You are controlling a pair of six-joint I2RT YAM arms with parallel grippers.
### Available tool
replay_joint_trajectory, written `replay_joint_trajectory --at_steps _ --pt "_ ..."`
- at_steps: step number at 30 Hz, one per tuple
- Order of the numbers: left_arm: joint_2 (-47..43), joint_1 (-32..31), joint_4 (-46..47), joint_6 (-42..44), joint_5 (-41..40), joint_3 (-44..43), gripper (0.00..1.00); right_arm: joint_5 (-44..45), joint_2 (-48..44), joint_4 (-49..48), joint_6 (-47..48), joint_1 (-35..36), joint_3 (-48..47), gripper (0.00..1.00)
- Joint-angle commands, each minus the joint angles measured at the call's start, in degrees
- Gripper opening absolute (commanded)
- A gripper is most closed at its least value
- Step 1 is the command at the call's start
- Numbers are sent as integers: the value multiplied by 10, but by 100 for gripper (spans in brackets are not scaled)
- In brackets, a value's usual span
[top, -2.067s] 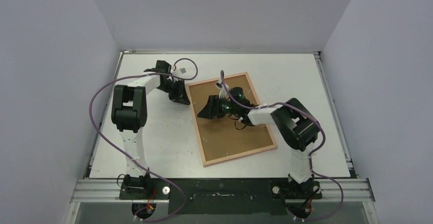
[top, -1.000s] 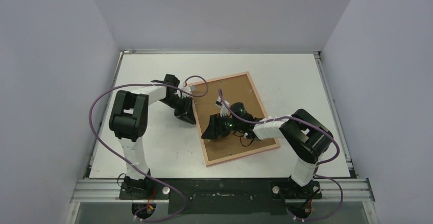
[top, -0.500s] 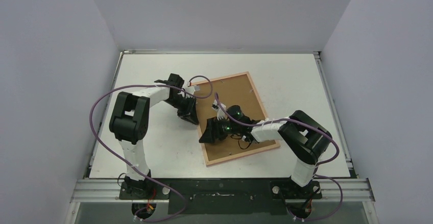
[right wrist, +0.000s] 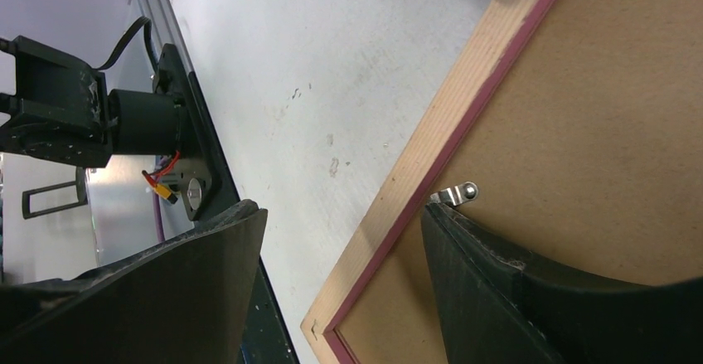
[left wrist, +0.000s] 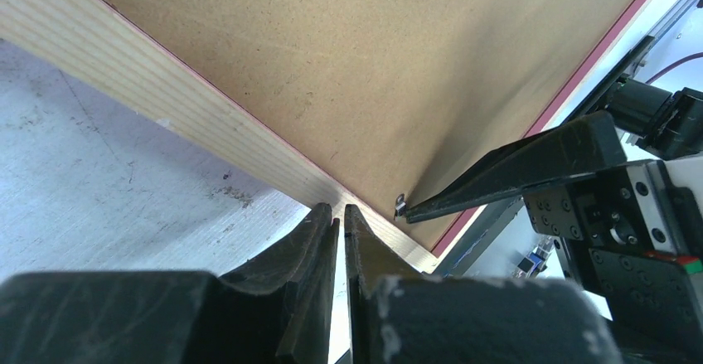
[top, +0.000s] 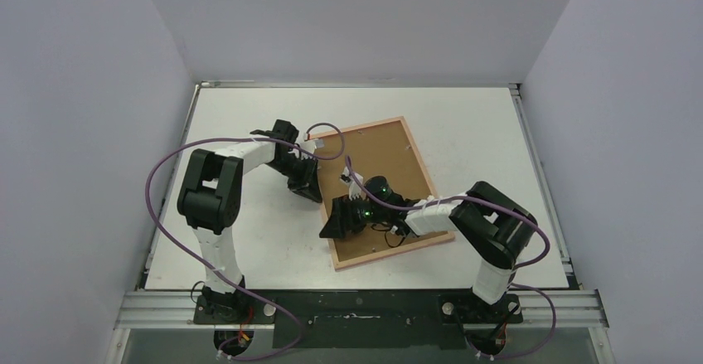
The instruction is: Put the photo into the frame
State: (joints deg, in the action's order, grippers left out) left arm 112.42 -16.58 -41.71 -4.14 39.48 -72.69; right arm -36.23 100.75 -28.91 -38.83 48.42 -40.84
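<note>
As it lies, frame [left wrist: 166,90] back-up, pale wood

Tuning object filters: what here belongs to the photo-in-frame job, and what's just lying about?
Job: frame, backing, clip, left gripper, right gripper. No photo in view.
Not job: table, cables.

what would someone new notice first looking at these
A big picture frame lies back-up and askew in the middle of the white table, its brown backing panel filling it. Both arms crowd its left edge in the top view: the left claw shut with its tips at the wood, the right claw open astride that edge by a small metal clip.
</note>
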Motion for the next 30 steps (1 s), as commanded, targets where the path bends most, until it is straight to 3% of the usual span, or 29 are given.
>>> replay_joint_trajectory --at_steps 1,18,26,30 --pt "14 -1 19 7 -26 7 9 3 7 -38 -5 11 5 70" --pt "9 -3 13 11 -32 5 9 9 36 -42 21 2 -48 69" --pt "8 2 8 14 -34 1 8 -7 -80 -9 28 -15 0 70" --pt "9 3 8 13 -36 -3 8 -3 -94 12 40 -25 13 71"
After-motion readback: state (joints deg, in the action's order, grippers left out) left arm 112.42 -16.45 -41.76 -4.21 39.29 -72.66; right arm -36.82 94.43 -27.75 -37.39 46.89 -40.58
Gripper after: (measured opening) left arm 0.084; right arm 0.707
